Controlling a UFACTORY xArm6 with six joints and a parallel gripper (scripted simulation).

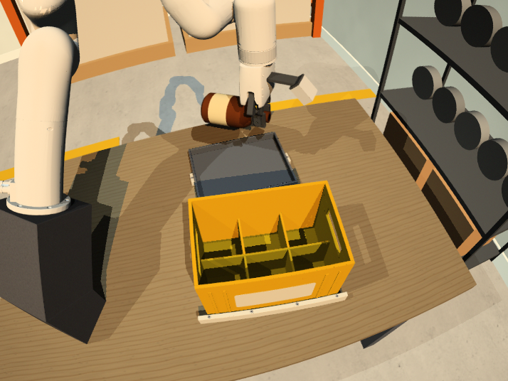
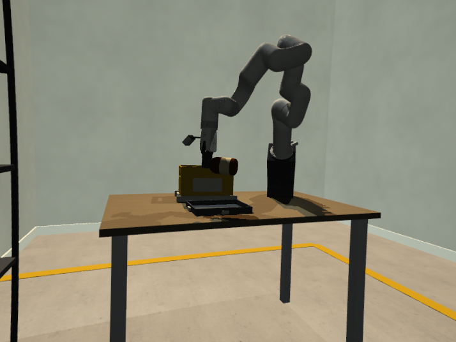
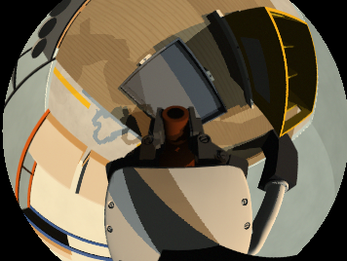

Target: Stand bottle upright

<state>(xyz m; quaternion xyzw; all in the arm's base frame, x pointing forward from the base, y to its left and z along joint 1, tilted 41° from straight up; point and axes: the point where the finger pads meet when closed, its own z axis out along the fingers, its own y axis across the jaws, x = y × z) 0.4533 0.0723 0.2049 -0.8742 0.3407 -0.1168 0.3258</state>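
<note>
Top view, left to right. Black pedestal [image 1: 49, 262] at the left edge of the wooden table [image 1: 389, 229] carries the cream arm [image 1: 43, 123], which rises, arcs out of the picture and comes back down near the far edge. Brown bottle [image 1: 223, 109] with a cream label band is held in the air on its side, base pointing left, neck to the right; it hangs over the far edge of the table, just beyond the far rim of the tray and not touching it. Gripper [image 1: 257, 116] points downward and is clamped on the bottle's neck end, fingers only partly apart, the bottle between them. The wrist view confirms it: the brown neck [image 3: 174, 127] sits between the dark fingers. Dark shallow tray [image 1: 196, 180] lies flat toward the far middle of the table, nothing in it. Orange crate [image 1: 270, 288] with six divider cells stands just on the near side of the tray, on a pale base strip, its cells showing no contents. In the exterior view the bottle [image 2: 224, 165] sits at about the height of the crate's top rim, well above the tray. Far right, off the table: black shelf rack [image 1: 388, 61] holding dark round discs.
</note>
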